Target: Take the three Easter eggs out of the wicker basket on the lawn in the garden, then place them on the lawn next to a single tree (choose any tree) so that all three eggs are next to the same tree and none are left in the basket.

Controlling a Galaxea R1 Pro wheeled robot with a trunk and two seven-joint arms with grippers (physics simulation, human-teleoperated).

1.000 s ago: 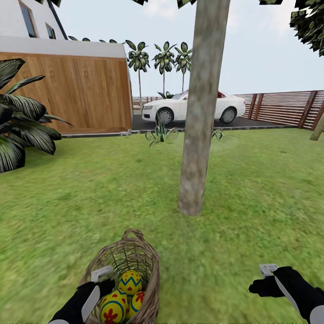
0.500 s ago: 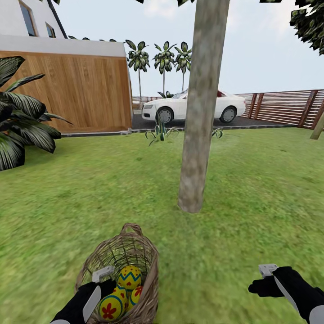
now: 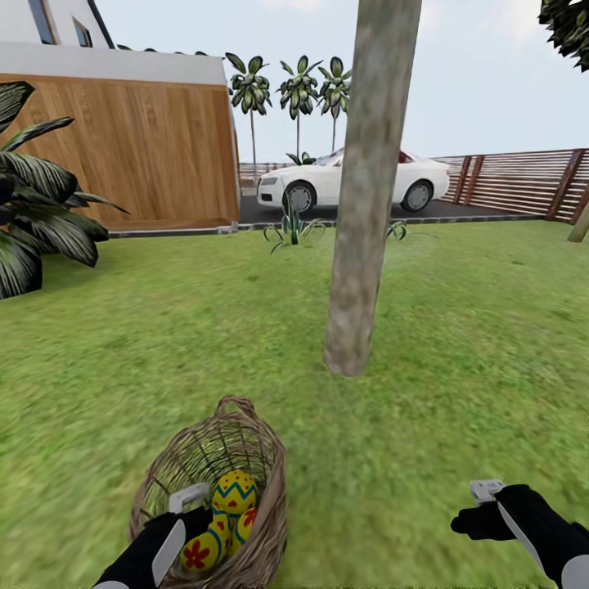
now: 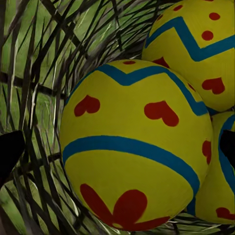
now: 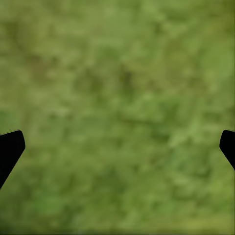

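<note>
The wicker basket [image 3: 266, 499] stands on the lawn [image 3: 164, 343] in front of me, a short way before the tree [image 3: 360, 245] with its grey-brown trunk. Three yellow Easter eggs lie inside it: one with a blue zigzag [image 3: 235, 491], one with a red flower [image 3: 196, 554], and a third [image 3: 247, 520] half hidden between them. My left gripper [image 3: 193, 528] reaches into the basket and is open; in the left wrist view its black fingertips [image 4: 10, 152] stand wide on either side of an egg [image 4: 134, 152]. My right gripper [image 3: 473, 522] hangs open over bare grass [image 5: 117, 112].
A wooden wall [image 3: 123, 155] and a dark leafy plant [image 3: 37, 204] stand at the left. A white car [image 3: 352, 184] is parked beyond the lawn, with a slatted fence [image 3: 523, 184] to the right. Small spiky plants [image 3: 290, 231] grow at the lawn's far edge.
The head view has tilted down a little, so everything sits higher in the picture. The basket shows slightly further left and fuller. Both grippers hold their places.
</note>
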